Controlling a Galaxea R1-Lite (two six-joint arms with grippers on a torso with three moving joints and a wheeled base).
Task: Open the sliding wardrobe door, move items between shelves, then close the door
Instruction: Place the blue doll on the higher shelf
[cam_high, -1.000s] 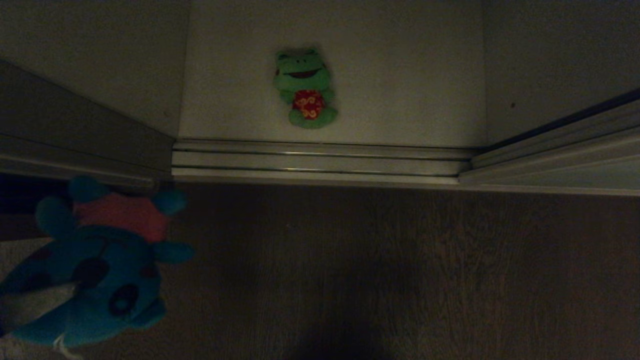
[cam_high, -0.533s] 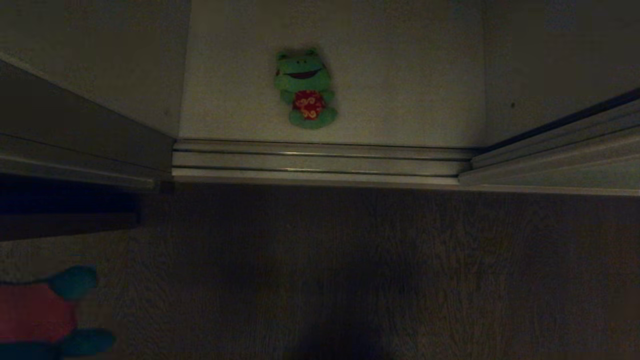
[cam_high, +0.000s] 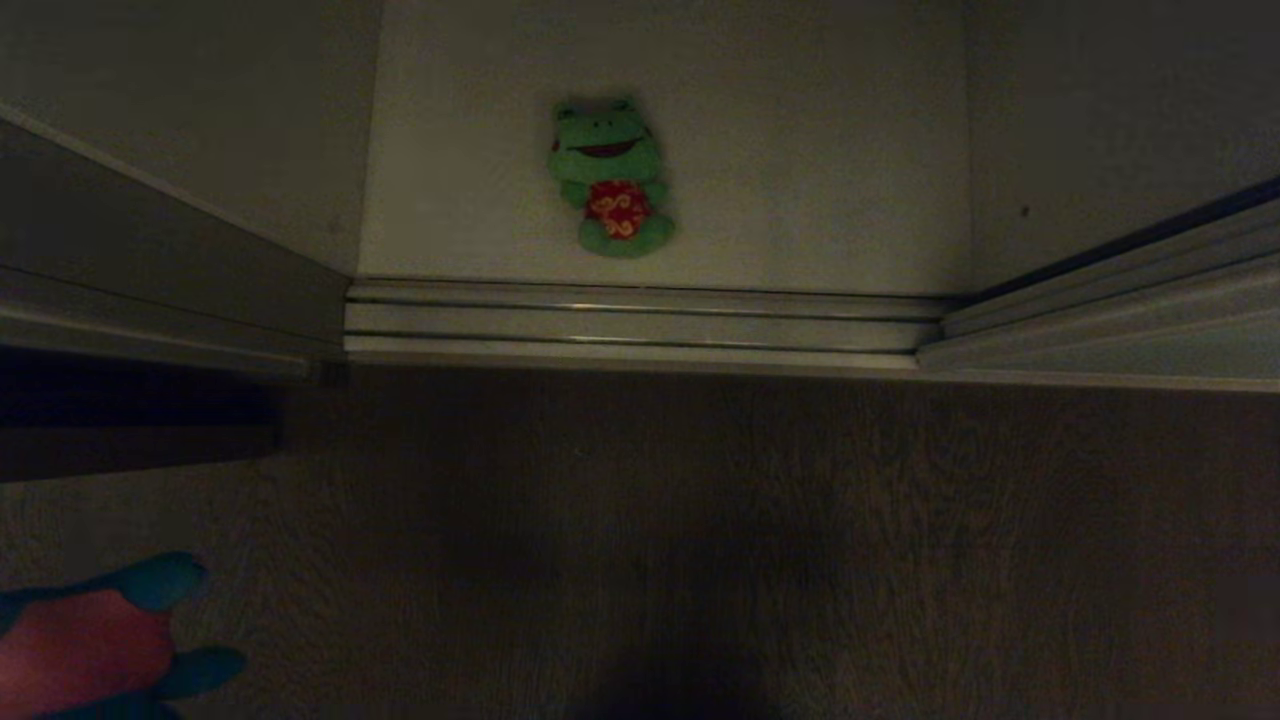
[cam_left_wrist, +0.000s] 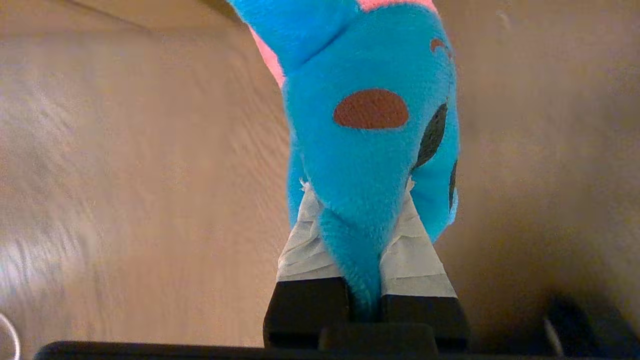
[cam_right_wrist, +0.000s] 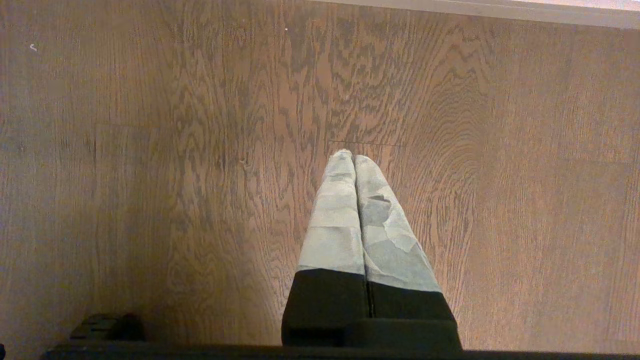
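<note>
A green plush (cam_high: 610, 180) with red flowered shorts lies on its back on the white shelf (cam_high: 800, 180) inside the open wardrobe. My left gripper (cam_left_wrist: 357, 185) is shut on the teal-blue plush (cam_left_wrist: 370, 150), pinching it between the taped fingers (cam_left_wrist: 305, 240). In the head view only that plush's pink body and blue limbs (cam_high: 80, 650) show, at the bottom left corner over the wooden floor. The sliding wardrobe door (cam_high: 1130, 350) stands at the right, clear of the opening. My right gripper (cam_right_wrist: 352, 157) hangs shut and empty above the floor.
Pale metal door tracks (cam_high: 640, 325) run across the front of the opening. A grey panel (cam_high: 150, 270) stands at the left of it. Dark wood-grain floor (cam_high: 700, 550) fills the foreground.
The teal-blue plush in my left gripper has moved back from the wardrobe's left front to the bottom left corner of the head view, now mostly out of frame. The green plush has not moved.
</note>
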